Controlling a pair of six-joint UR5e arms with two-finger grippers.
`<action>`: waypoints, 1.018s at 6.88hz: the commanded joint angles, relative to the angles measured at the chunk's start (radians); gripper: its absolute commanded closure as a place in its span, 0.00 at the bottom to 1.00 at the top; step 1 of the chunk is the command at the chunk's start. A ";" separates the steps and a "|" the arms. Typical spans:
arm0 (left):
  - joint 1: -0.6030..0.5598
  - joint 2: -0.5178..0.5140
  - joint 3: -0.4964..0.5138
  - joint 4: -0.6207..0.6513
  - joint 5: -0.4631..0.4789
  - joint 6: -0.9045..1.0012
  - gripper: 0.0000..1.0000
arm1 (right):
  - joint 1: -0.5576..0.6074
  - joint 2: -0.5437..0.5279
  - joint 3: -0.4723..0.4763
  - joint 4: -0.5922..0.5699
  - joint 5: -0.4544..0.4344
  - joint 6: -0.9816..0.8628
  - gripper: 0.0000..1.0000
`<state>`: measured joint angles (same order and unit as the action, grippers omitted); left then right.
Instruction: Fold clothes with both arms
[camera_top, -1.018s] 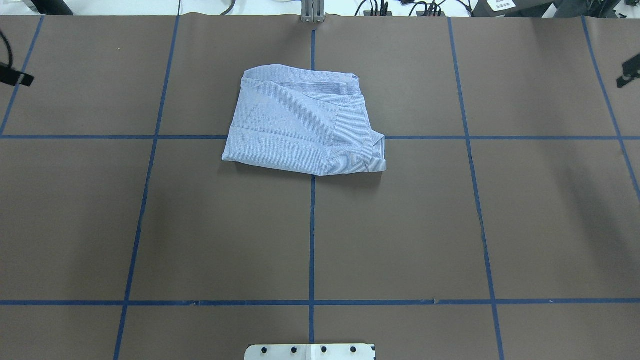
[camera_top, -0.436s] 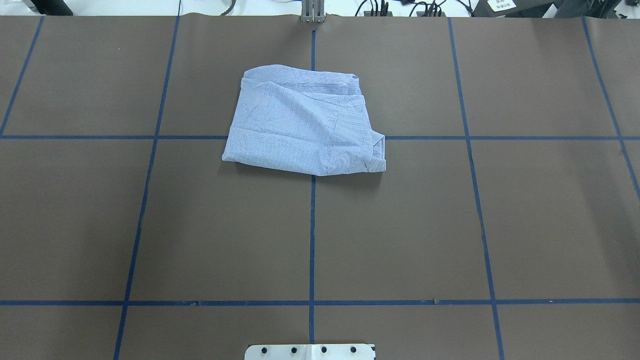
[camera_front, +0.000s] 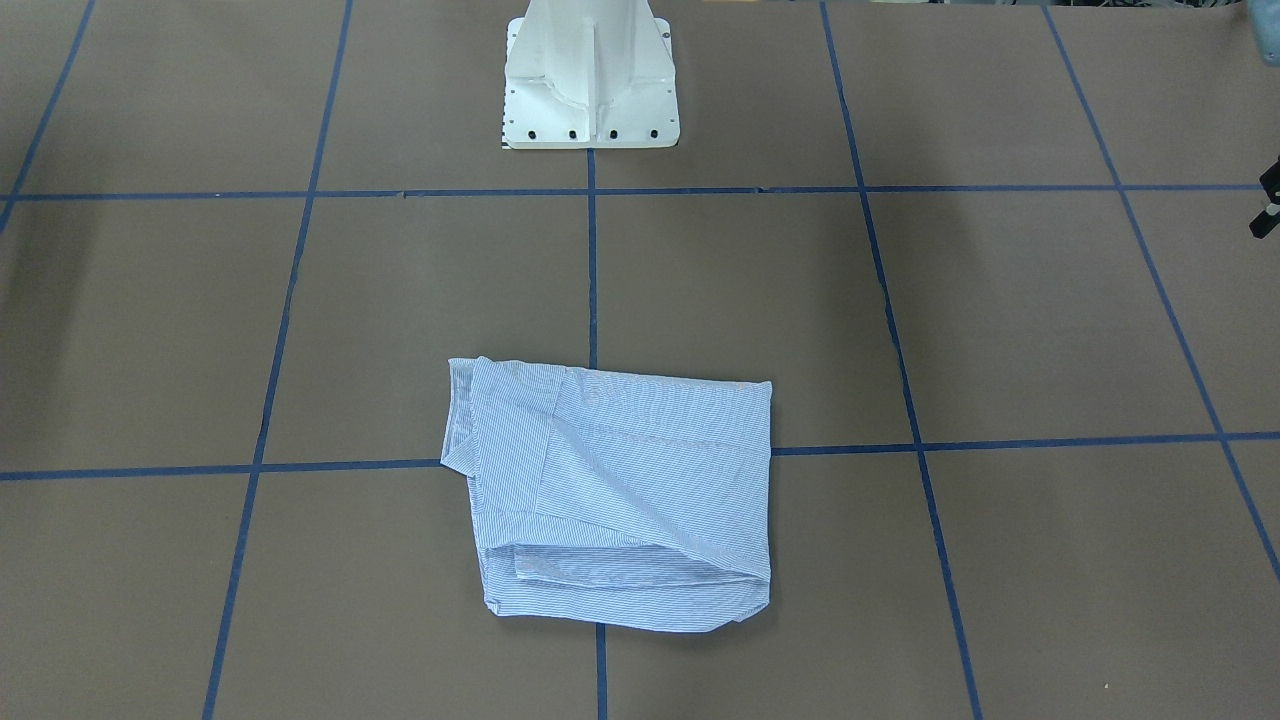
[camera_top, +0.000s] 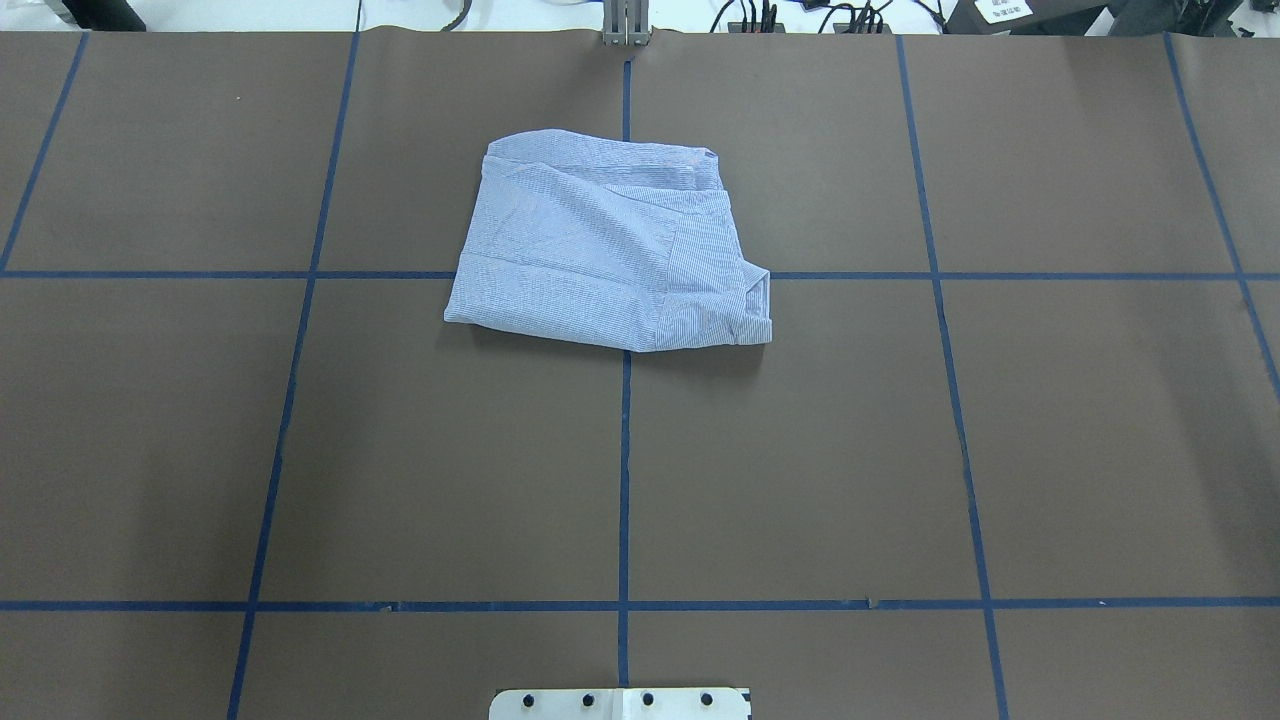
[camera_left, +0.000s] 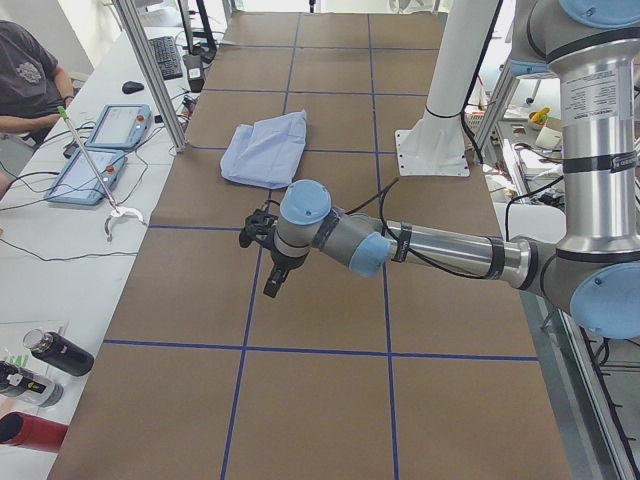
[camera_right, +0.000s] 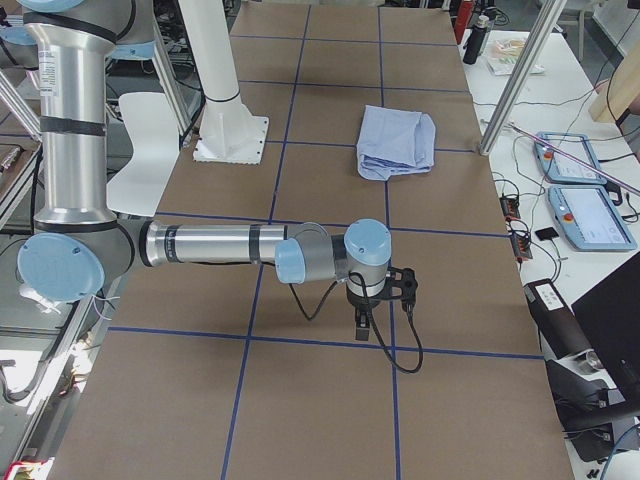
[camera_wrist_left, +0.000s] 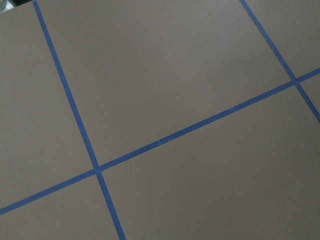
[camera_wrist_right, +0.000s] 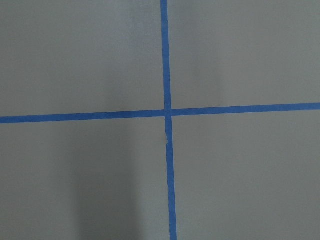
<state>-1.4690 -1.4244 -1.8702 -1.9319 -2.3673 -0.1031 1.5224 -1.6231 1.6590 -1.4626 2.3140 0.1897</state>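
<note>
One shirt (camera_top: 610, 250) is on the table (camera_top: 300, 450), folded to a compact, roughly square packet. It lies toward the edge on your side, about midway between the two ends, straddling the centre tape line (camera_top: 624, 450). A collar or cuff corner pokes out on the robot's right. The layers along your edge sit slightly uneven.

The left gripper (camera_left: 272, 285) hangs well above bare table near the robot's left end, well apart from the shirt. The right gripper (camera_right: 363, 328) mirrors it near the opposite end. Neither has cloth in it, and both wrist cameras show only bare table and tape. Both grippers' jaws are wide open.

Judgement: the folding looks done or nearly done, with both arms parked clear. If you want another fold, both arms must travel in, pinch the packet's two corners on one edge through all layers, and lift together, or the stack will skew.
</note>
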 joint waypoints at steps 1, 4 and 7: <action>0.002 -0.010 -0.007 -0.012 0.039 -0.010 0.01 | -0.001 -0.003 -0.009 0.021 0.014 0.010 0.00; 0.004 -0.016 -0.001 -0.012 0.037 -0.012 0.01 | -0.001 -0.020 0.013 0.022 0.035 0.002 0.00; 0.004 -0.018 -0.018 -0.009 0.048 -0.013 0.01 | -0.004 -0.070 0.059 0.018 0.021 0.004 0.00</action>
<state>-1.4655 -1.4418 -1.8811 -1.9417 -2.3231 -0.1165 1.5202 -1.6860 1.7087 -1.4440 2.3408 0.1984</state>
